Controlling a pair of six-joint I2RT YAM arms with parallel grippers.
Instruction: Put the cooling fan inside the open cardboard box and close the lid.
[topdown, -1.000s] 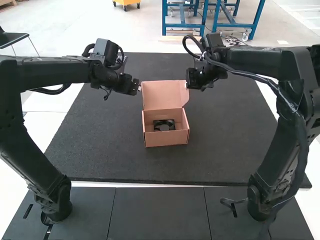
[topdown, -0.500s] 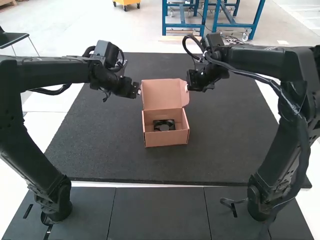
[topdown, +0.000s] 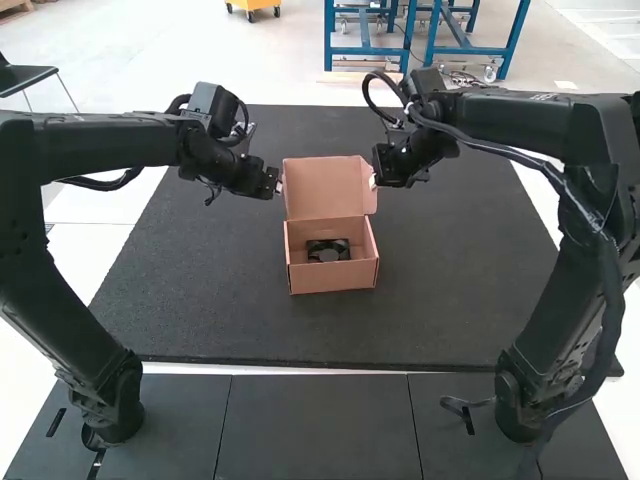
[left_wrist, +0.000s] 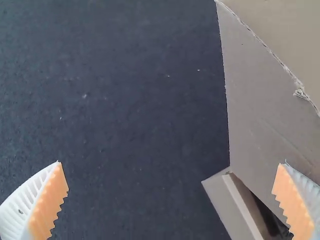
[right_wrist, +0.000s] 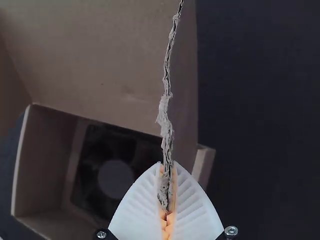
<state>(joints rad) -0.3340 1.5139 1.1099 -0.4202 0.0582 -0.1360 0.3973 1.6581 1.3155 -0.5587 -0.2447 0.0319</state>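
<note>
The lid (topdown: 328, 187) stands upright behind the fan (topdown: 327, 250); right hand (topdown: 375, 181) pinches its right edge, left hand (topdown: 272, 183) wide open beside its left.

One cardboard box (topdown: 331, 262), with one lid (topdown: 328, 188). One cooling fan (topdown: 327, 250), in the box. Two arms: left arm (topdown: 100, 140), right arm (topdown: 540, 115). Two grippers, one per arm: left gripper (topdown: 272, 182), right gripper (topdown: 373, 180). Two white ribbed fingers (left_wrist: 47, 200) with orange pads on the left, two fingers (right_wrist: 142, 205) on the right, four total. One black mat (topdown: 200, 280). One counter (topdown: 320, 425).
</note>
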